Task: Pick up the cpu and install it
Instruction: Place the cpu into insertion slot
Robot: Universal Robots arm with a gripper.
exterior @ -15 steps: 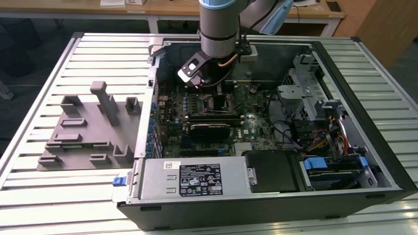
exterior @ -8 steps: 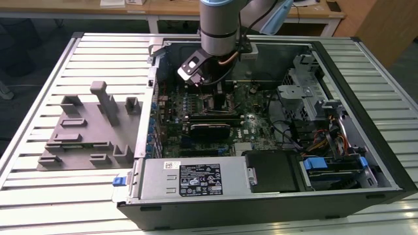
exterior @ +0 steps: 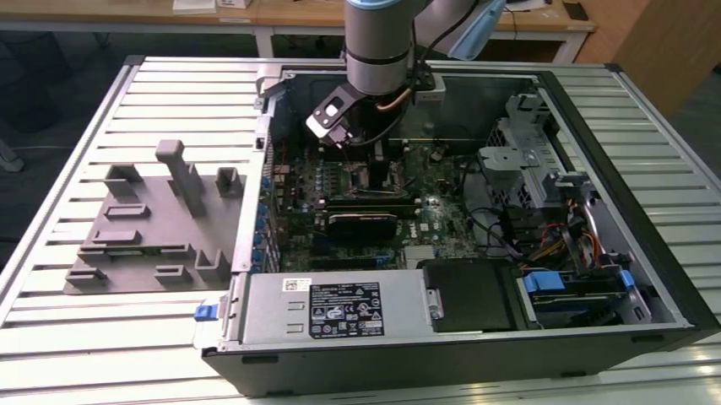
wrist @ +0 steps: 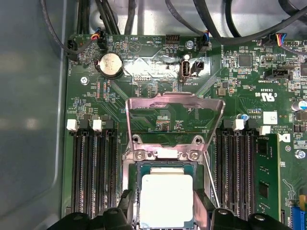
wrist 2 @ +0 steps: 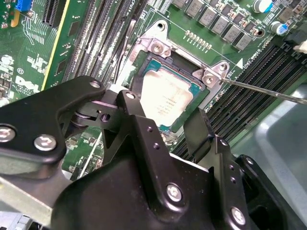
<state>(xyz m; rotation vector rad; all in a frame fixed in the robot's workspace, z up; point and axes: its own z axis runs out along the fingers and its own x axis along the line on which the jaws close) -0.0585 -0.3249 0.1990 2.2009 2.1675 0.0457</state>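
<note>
Gripper (wrist 2: 164,110) jaws stand parted, straddling the cpu (wrist: 165,199); the chip lies flat in its socket (wrist: 129,165), apparently seated; the load plate (wrist: 175,110) is flipped up, leaving the socket open for it; the arm (exterior: 381,42) reaches straight down into the open computer case (exterior: 270,371).

The cpu (wrist: 165,199) shows a pale silver-white top with a teal rim, on a green motherboard (wrist: 240,81) striped with black slots. The gripper (wrist 2: 161,106) is black. The case (exterior: 451,367) is black, the fixture blocks (exterior: 147,228) matte grey, the table (exterior: 169,101) ribbed silver.
</note>
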